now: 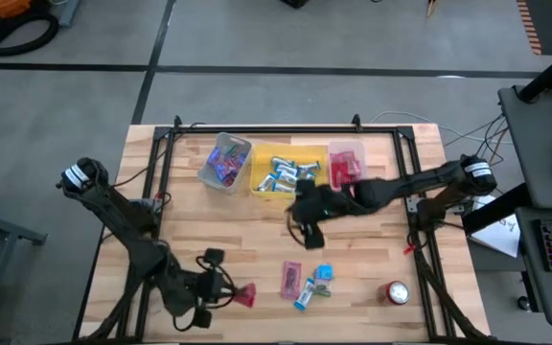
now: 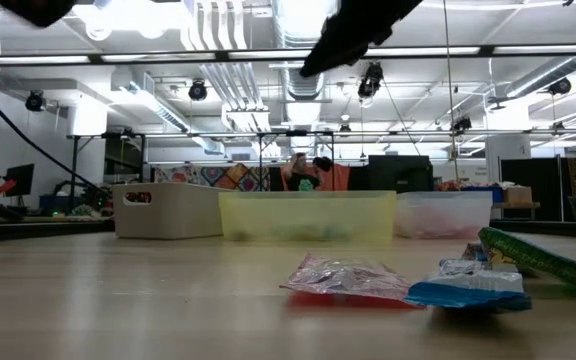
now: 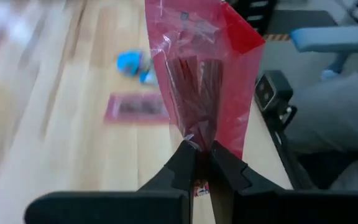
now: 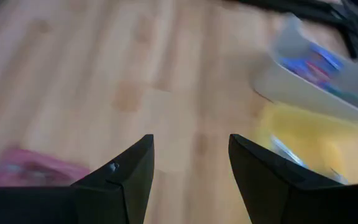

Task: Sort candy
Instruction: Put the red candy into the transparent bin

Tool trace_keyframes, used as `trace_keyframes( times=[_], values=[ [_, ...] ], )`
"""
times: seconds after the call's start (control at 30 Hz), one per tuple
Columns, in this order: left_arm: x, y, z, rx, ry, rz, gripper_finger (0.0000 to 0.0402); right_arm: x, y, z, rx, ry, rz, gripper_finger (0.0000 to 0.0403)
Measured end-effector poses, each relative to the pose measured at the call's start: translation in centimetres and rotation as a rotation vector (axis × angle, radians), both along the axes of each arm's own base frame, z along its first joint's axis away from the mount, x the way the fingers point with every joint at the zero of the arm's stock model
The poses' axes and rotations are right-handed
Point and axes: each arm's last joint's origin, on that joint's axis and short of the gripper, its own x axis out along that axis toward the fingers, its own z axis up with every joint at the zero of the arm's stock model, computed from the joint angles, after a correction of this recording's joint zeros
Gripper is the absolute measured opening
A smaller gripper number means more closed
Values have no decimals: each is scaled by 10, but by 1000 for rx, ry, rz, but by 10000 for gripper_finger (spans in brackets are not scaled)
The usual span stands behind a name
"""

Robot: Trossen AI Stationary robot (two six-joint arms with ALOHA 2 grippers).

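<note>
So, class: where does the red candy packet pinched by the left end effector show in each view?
High view: red candy packet, bottom left of centre.
Low view: not in it.
Left wrist view: centre, pinched in the left end effector.
Right wrist view: not in it.
Shared landmark: yellow bin.

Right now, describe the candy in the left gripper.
The red candy is a shiny, see-through red wrapper with dark stick shapes inside, crinkled at its gripped end. The left gripper is shut on that end, so the piece sticks out past the fingertips, slanting downward. In the high view it sits off the table's front left, clear of the loose pieces further right.
</note>
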Motion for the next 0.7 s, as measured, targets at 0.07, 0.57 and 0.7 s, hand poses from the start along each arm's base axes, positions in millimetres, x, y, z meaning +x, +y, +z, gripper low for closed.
trace_keyframes(
  times=[0.07,0.57,0.7],
  values=[
    [10,4,4,43,-43,-73,4,-2,17,-4,9,-38,48,199],
    [41,37,-5,58,-262,-259,4,-23,86,-40,59,-483,341,199],
    [41,49,-15,-48,-350,-210,4,-26,88,-43,46,-583,365,199]
  ],
)
